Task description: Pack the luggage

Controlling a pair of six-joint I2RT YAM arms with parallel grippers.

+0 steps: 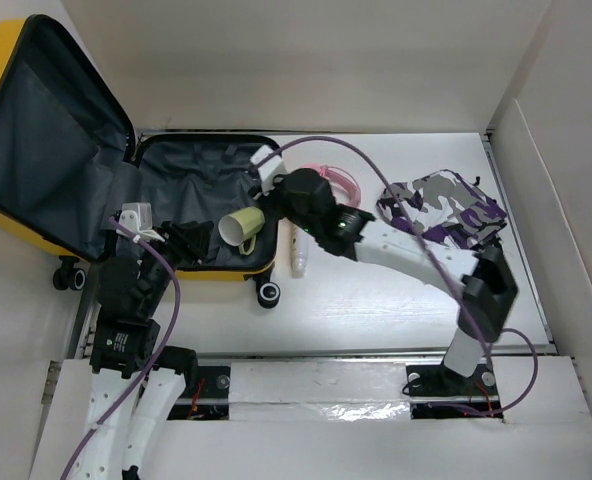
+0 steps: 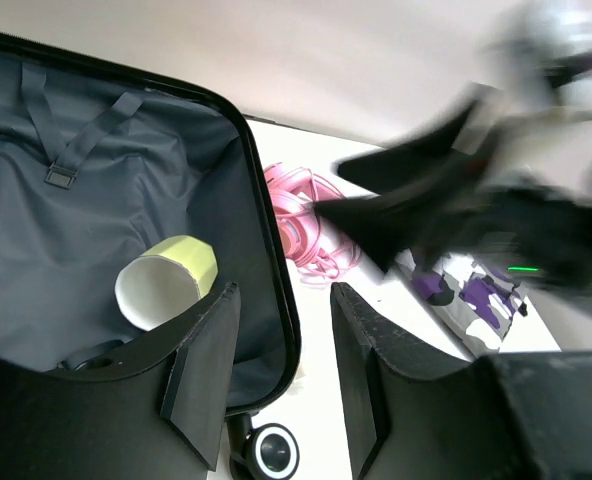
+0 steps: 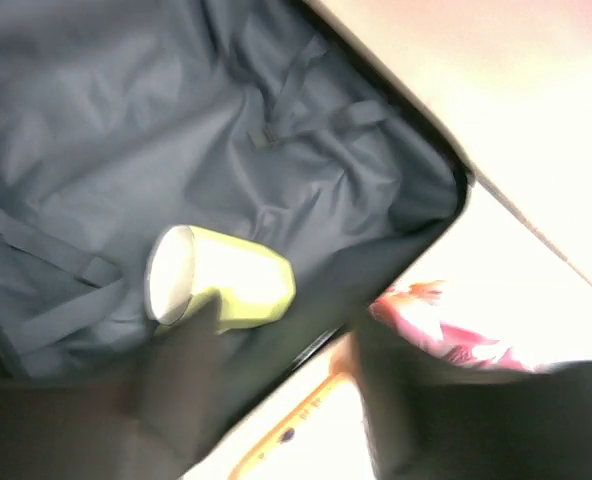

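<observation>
From above we get bright, even light on the white table (image 1: pixel 376 300); shadows are soft, and the pale walls (image 1: pixel 276 70) wash out a little. At the left wrist we find the right arm (image 2: pixel 516 200) smeared by motion blur, while the cup (image 2: pixel 166 280) is crisp. At the right wrist all is soft: the luggage (image 3: pixel 126 120) lining is hazy, the upper right corner glares pinkish white, and the right gripper (image 3: pixel 286 395) shows its fingers (image 3: pixel 181 400) as dark blurs.

luggage (image 1: pixel 6 60) – glossy yellow hard shell, matt grey cloth lining; fingers (image 2: pixel 201 370) – matt black plastic
</observation>
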